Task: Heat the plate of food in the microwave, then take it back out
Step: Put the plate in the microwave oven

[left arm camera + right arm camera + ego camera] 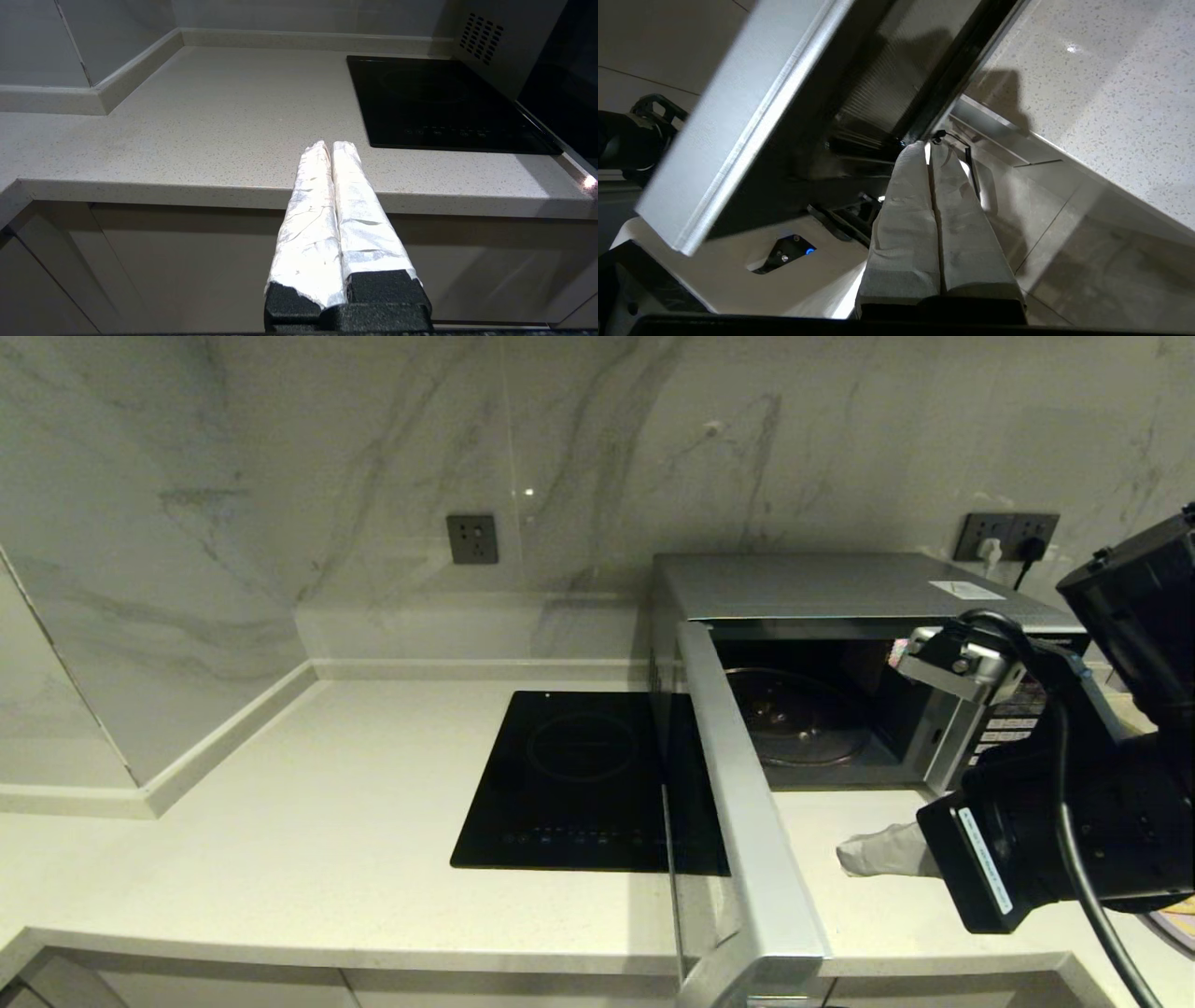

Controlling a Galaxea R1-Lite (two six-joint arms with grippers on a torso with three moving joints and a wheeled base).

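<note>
Counter: pale speckled stone worktop [280, 821] under marble walls, running beneath both arms.
Left pincer: parked off the worktop's front edge, its wrapped tips pressed together on nothing [331, 147]; the black cooktop [444, 102] lies ahead of it and to one side.
Microwave door: swung fully open [738, 803], its free edge reaching out past the counter front, just leftward of the right pincer.
Right pincer: high over the counter in front of the oven mouth [854, 854], tips together and empty, aimed at the door.
Plate of food: only a lilac sliver of rim [1178, 922] shows behind this pincer's wrist, at the frame's right edge; the rest is hidden.
Microwave: beyond the pincer [822, 583], cavity empty, glass turntable [794, 719] bare.
Step, as I judge it: the plate is outside the oven; whether loading or closing comes next I cannot tell.
Doing it well: part the tips before reaching the rim, grip it level so the sticks stay put, and swing wide of the door's edge.
</note>
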